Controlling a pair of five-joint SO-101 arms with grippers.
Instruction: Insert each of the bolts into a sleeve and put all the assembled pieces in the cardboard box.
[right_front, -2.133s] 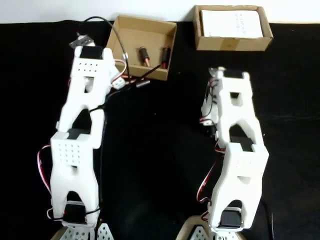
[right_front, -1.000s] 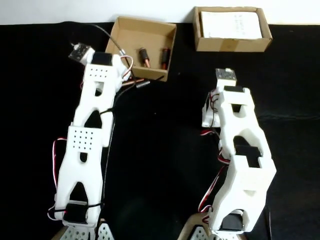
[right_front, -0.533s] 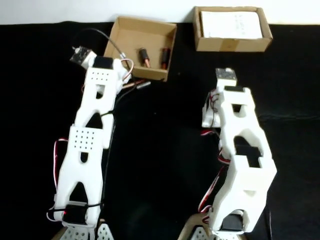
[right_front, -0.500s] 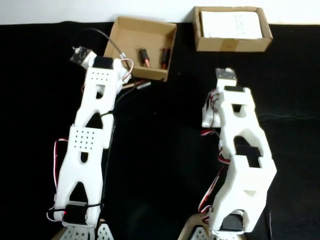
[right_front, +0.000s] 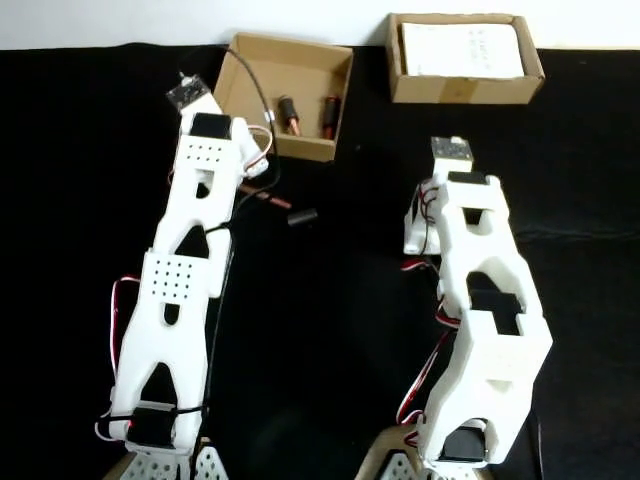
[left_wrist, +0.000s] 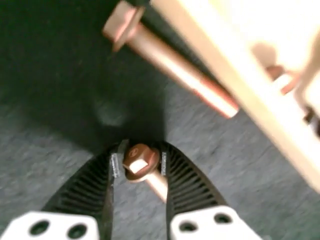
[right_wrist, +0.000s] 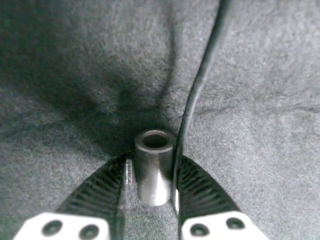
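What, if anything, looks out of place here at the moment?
A black cable runs right alongside the sleeve held in the right gripper, where it might snag. A loose sleeve also lies alone on the table.

Even light from above falls on the black worktop (right_front: 340, 320), which swallows shadows; the white arms (right_front: 190, 290) stand bright. Near the left hand (left_wrist: 139, 157) the box (left_wrist: 260, 85) wall glares pale and blurred, with deep shadow ahead. A like shadow lies ahead of the right hand (right_wrist: 152, 167); the sleeve (right_wrist: 155, 150) rim gleams faintly.
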